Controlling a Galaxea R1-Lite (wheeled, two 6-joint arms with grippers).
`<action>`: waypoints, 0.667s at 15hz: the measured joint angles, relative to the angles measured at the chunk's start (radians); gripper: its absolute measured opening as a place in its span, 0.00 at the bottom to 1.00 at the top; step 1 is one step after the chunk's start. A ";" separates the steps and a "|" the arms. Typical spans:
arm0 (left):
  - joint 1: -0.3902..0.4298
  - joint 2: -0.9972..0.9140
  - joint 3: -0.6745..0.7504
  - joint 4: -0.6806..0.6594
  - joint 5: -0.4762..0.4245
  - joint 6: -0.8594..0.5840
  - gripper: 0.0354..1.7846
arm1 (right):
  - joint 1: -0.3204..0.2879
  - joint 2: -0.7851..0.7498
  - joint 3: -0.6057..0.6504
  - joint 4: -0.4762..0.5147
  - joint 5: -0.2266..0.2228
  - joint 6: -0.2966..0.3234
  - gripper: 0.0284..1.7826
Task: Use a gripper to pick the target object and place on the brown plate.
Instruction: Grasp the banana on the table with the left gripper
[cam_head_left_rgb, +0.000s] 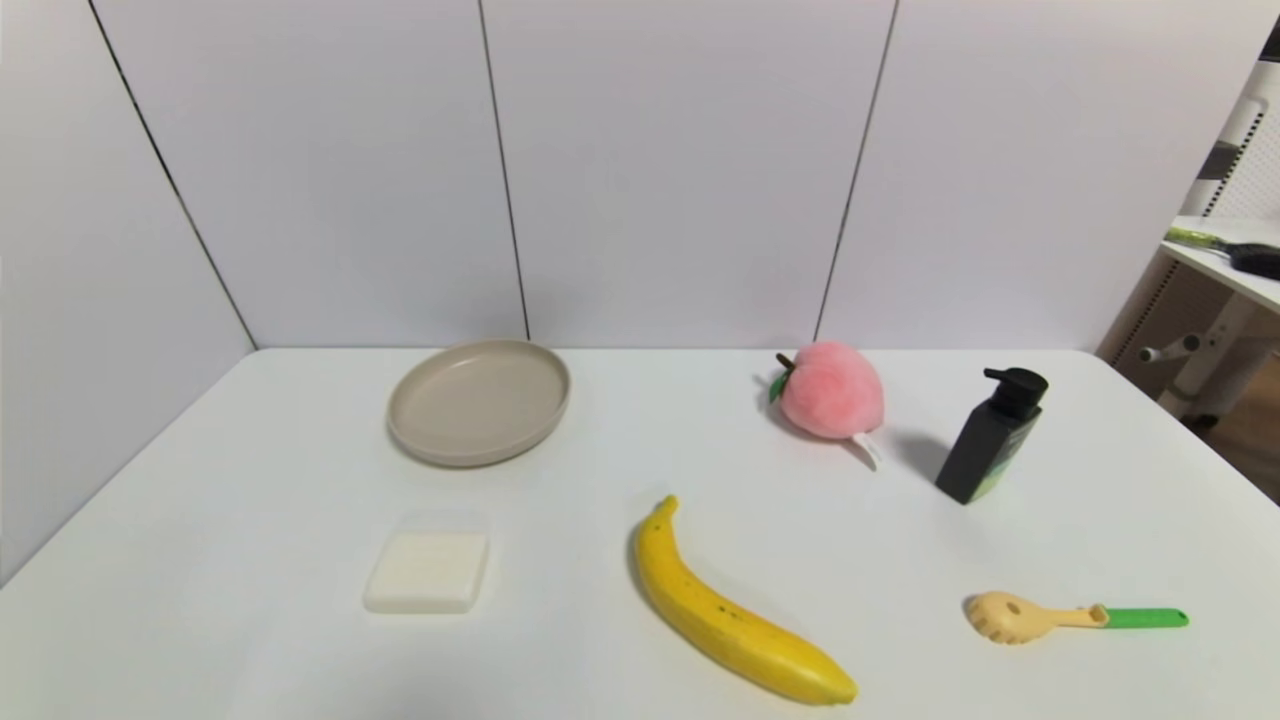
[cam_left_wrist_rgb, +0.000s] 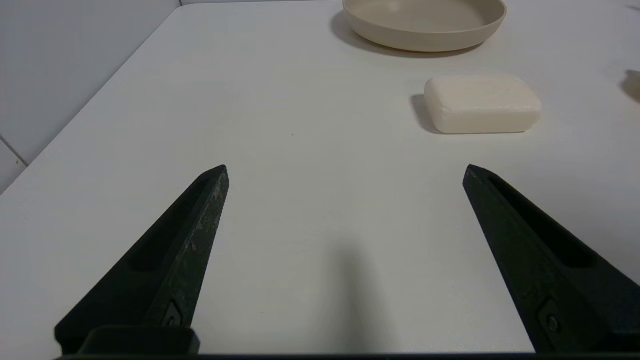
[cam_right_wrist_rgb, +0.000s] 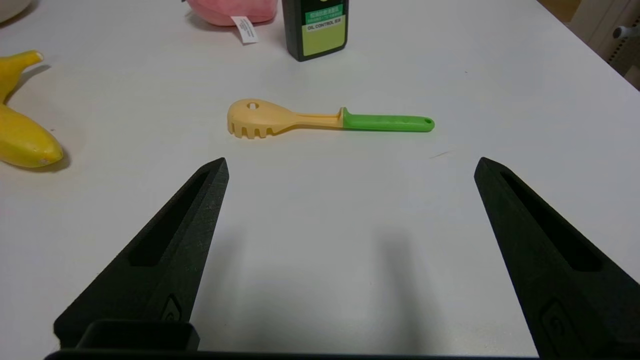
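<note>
At the time of inspection no grasp had begun; the task stood at its opening step, with the approach to the fruit not yet made. The banana (cam_head_left_rgb: 735, 605) lay flat on the white desk (cam_head_left_rgb: 250, 480), near the front edge and roughly central, its stem pointing toward the far side and its blunt end toward the robot's right. The brown plate (cam_head_left_rgb: 478, 400) sat empty at the far left of the desk, well apart from the banana, with a white soap bar (cam_head_left_rgb: 428, 571) lying between the plate and the front edge. A pink plush peach (cam_head_left_rgb: 830, 390), a black pump bottle (cam_head_left_rgb: 993, 435) and a small spoon with a green handle (cam_head_left_rgb: 1075, 616) occupied the right half. Neither arm appeared in the head view. The left end effector (cam_left_wrist_rgb: 345, 170) was released, fingers spread wide above bare desk with the soap and plate ahead of it. The right end effector (cam_right_wrist_rgb: 350, 162) was likewise released and empty, facing the spoon, with the banana's blunt end off to one side. In my judgement the right arm was the better placed; the next move called for swinging toward the banana, aligning the fingers across its narrow width near mid-length, and descending before closing. The curved, smooth skin could roll or slip under an off-centre grip.
</note>
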 joint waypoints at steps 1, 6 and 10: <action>0.000 0.000 0.000 0.000 0.000 0.000 0.94 | 0.000 0.000 0.000 0.000 0.000 0.001 0.95; 0.000 0.000 0.000 0.000 0.000 0.000 0.94 | 0.000 0.000 -0.001 0.000 0.000 0.001 0.95; 0.000 0.000 0.000 0.000 0.000 -0.003 0.94 | 0.000 0.000 -0.001 0.000 0.000 0.000 0.95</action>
